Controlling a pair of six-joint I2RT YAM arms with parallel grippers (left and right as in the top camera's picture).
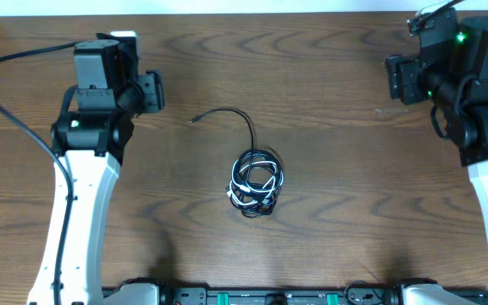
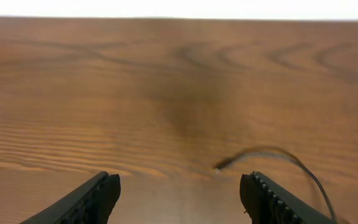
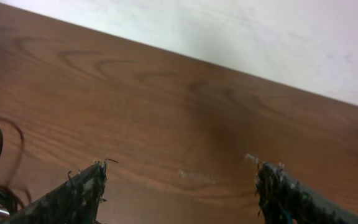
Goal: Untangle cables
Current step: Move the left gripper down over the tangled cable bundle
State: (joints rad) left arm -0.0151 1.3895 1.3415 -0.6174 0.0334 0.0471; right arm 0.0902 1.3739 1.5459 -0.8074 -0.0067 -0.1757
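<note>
L gripper (image 2: 179, 184) fingers apart, nothing btwn; R gripper (image 3: 182, 175) same, its pads look frayed. Overhead shows the cables (image 1: 257, 180) as a tight black-and-white coil, centre of wood-grain table (image 1: 337, 127), well apart from both grippers; left wrist cam catches a thin black strand only, right one part of the coil.

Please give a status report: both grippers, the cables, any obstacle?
Left gripper open, empty. Right gripper open, empty. Cables in one knot, untouched, one black end trailing out toward the left gripper. No obstacle seen.
</note>
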